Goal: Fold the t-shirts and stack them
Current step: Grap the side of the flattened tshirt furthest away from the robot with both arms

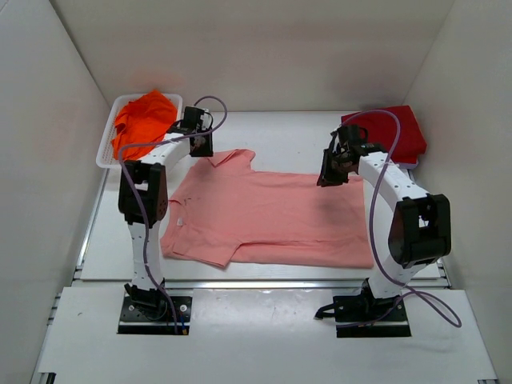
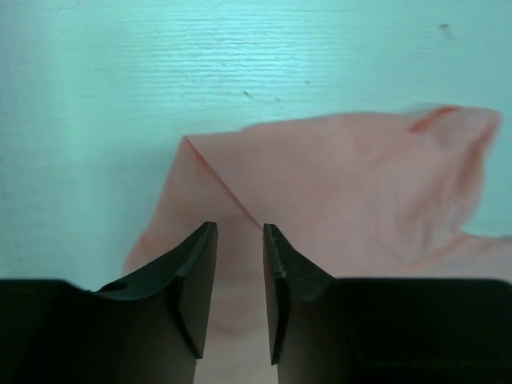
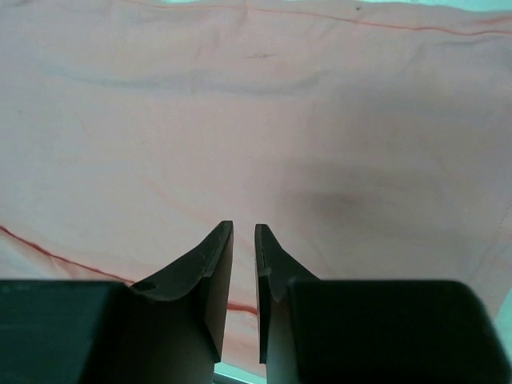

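The salmon-pink t-shirt (image 1: pixel 272 216) lies spread flat in the middle of the table. My left gripper (image 1: pixel 201 147) hovers over its far left sleeve; in the left wrist view the gripper (image 2: pixel 240 226) is open above a folded corner of pink cloth (image 2: pixel 344 184), with nothing between the fingers. At the shirt's far right edge my right gripper (image 1: pixel 329 178) points down. Its wrist view shows that gripper (image 3: pixel 244 224) open by a narrow gap, empty, over flat pink cloth (image 3: pixel 240 120). A dark red t-shirt (image 1: pixel 404 132) lies folded at the back right. The bright orange t-shirt (image 1: pixel 142 116) is bunched in the basket.
The white slotted basket (image 1: pixel 104 152) stands at the back left, beside the left arm. White walls close in the table on the left, right and back. Both arm bases are bolted at the near edge.
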Action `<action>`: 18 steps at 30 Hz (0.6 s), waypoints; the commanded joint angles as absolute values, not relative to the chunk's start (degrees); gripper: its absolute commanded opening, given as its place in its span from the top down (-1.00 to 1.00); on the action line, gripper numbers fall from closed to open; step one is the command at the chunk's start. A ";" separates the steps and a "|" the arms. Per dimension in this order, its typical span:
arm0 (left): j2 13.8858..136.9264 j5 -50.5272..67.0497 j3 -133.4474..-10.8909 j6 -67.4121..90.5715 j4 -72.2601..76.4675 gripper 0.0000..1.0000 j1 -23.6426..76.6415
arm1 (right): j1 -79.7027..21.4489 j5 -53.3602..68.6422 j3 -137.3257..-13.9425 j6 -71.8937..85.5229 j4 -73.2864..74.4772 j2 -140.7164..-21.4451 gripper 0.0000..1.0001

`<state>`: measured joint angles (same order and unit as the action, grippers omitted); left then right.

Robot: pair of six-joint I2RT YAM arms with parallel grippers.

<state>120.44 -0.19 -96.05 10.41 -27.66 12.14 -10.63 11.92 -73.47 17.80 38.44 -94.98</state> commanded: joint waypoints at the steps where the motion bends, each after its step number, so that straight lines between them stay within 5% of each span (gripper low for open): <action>1: 122.86 -4.21 -102.48 7.92 -29.71 0.15 11.16 | -9.93 13.18 -75.85 17.58 37.79 -93.96 0.70; 5: 125.59 -3.69 -105.99 8.70 -30.32 -0.06 10.55 | -9.58 13.45 -75.68 17.23 37.27 -95.97 0.71; 18: 130.08 -0.35 -110.30 12.30 -34.36 -0.05 11.60 | -6.16 12.48 -75.15 17.93 35.69 -97.56 0.73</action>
<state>130.15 -1.74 -108.33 11.07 -31.86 11.44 -8.32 13.30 -74.06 17.87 37.89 -98.39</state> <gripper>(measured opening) 0.520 0.140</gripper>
